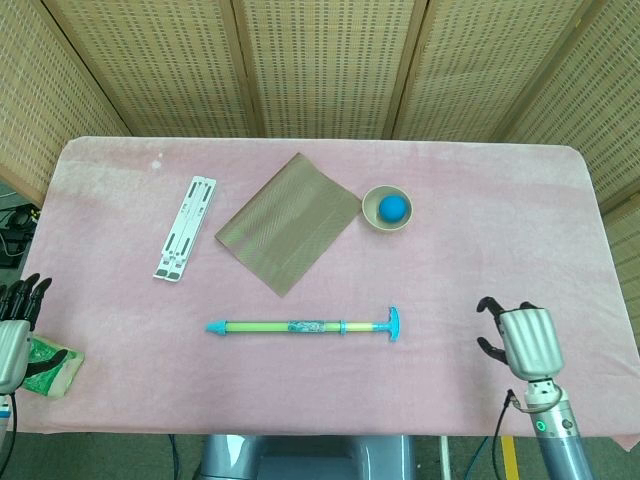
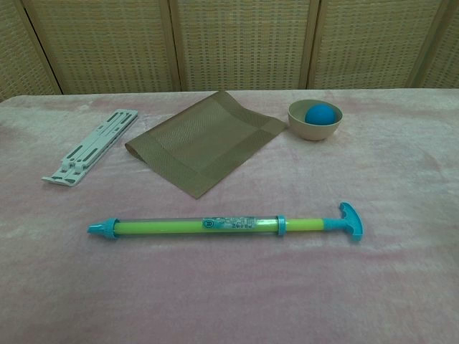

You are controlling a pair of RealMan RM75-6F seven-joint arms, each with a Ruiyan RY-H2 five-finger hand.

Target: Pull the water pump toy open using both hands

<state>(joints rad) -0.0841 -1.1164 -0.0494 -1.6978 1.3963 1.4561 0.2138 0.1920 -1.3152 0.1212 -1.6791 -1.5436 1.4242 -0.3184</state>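
**Hands away from the water pump toy**

Right hand of mine hovers well to the right of the water pump toy, holding nothing, fingers curled downward; whether it is clenched I cannot tell. My left hand sits far to the toy's left, fingers apart, empty. The toy lies flat on the pink table, handle toward my right hand. Behind the toy are a brown mat and a bowl.
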